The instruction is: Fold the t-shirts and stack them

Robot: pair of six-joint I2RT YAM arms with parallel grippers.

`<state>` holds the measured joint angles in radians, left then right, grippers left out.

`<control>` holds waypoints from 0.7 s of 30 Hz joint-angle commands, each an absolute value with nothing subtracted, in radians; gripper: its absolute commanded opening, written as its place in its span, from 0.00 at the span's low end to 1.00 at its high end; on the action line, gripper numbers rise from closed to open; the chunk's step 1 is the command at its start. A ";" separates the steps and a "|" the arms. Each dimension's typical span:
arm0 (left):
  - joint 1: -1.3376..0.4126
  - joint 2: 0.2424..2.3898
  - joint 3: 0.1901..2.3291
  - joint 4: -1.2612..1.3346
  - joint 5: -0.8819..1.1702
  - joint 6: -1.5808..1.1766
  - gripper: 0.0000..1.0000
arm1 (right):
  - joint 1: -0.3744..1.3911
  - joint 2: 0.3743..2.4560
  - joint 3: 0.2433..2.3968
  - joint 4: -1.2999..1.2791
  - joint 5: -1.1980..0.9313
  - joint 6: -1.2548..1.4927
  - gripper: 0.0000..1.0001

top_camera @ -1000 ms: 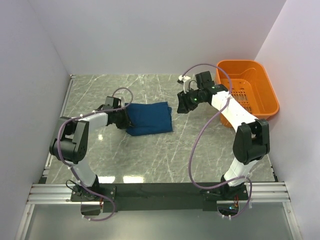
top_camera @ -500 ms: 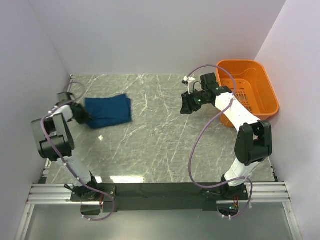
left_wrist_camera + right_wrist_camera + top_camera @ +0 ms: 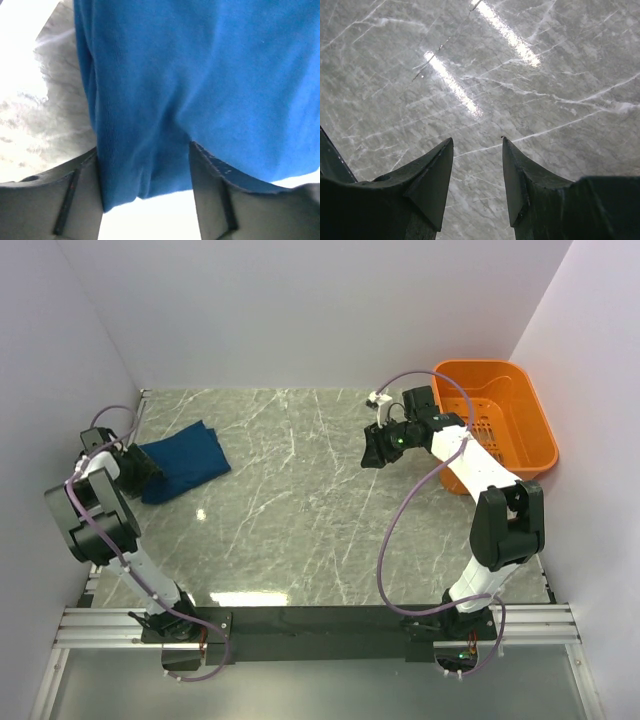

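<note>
The folded dark teal-blue t-shirt (image 3: 185, 458) lies at the far left of the marble table (image 3: 300, 510), slanted, near the left wall. My left gripper (image 3: 135, 468) is at the shirt's left edge. In the left wrist view its jaws (image 3: 145, 170) stand open, well apart, with a loose fold of the blue cloth (image 3: 200, 75) reaching between the fingers (image 3: 80, 200). My right gripper (image 3: 372, 448) hangs over bare marble right of centre. It is open with nothing between its fingertips (image 3: 477, 145). No print shows on the shirt.
An orange plastic basket (image 3: 543, 436) stands at the back right corner, close behind the right arm. White walls close in the table on the left, back and right. A metal rail (image 3: 320, 625) runs along the near edge.
The left arm dragged the folded shirt from the table's middle to the far left, and its jaws have come apart on the cloth. The right gripper drew slightly right and has held still since.
</note>
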<state>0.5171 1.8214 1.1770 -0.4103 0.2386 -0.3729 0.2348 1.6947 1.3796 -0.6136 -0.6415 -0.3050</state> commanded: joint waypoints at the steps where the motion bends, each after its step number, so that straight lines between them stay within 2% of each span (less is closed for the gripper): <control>1: 0.505 1.677 1.190 -0.428 0.221 -0.347 0.69 | 0.227 1.651 1.368 -0.583 -0.661 -0.316 0.51; 3: 0.502 1.588 1.175 -0.437 0.187 -0.350 0.73 | 0.225 1.651 1.368 -0.584 -0.660 -0.318 0.51; 8: 0.499 1.459 1.141 -0.471 0.135 -0.357 0.71 | 0.226 1.657 1.371 -0.592 -0.683 -0.324 0.52; 10: 0.497 1.428 1.132 -0.465 0.185 -0.362 0.69 | 0.227 1.658 1.367 -0.589 -0.692 -0.325 0.52; 13: 0.464 1.440 1.123 -0.427 0.381 -0.365 0.61 | 0.227 1.655 1.356 -0.586 -0.710 -0.325 0.52; 16: 0.363 1.537 1.182 -0.445 0.480 -0.362 0.47 | 0.229 1.655 1.350 -0.580 -0.729 -0.322 0.52; 17: 0.333 1.590 1.218 -0.448 0.483 -0.367 0.35 | 0.227 1.658 1.350 -0.580 -0.730 -0.322 0.52; 19: 0.249 1.646 1.261 -0.448 0.463 -0.370 0.20 | 0.227 1.661 1.350 -0.583 -0.735 -0.324 0.52; 21: 0.210 1.730 1.321 -0.437 0.439 -0.397 0.15 | 0.227 1.660 1.345 -0.578 -0.733 -0.325 0.52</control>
<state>0.2745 1.6684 1.2312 -0.4431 0.3958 -0.3729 0.2348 1.6947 1.3521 -0.6117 -0.7040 -0.3122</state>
